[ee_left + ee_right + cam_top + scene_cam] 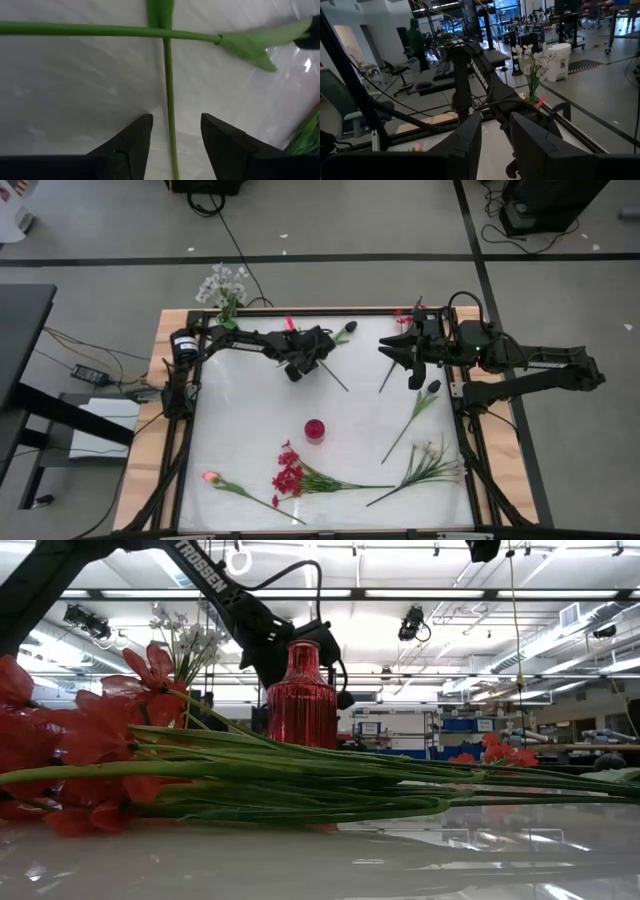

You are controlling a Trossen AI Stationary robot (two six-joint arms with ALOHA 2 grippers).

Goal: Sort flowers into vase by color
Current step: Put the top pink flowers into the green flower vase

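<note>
My left gripper points down near the table's far middle, open, its fingers on either side of a thin green stem lying on the white tabletop. A second stem with a leaf crosses it; a dark bud lies close by. My right gripper hovers open at the far right, level, pointing left. A red vase stands mid-table. Red blooms, a pink tulip, a pale bunch and a dark-budded stem lie flat.
White blossoms stand in a vase at the far left corner, seen also in the right wrist view. More red blooms lie at the far right edge. A black frame borders the table. A person stands in the room.
</note>
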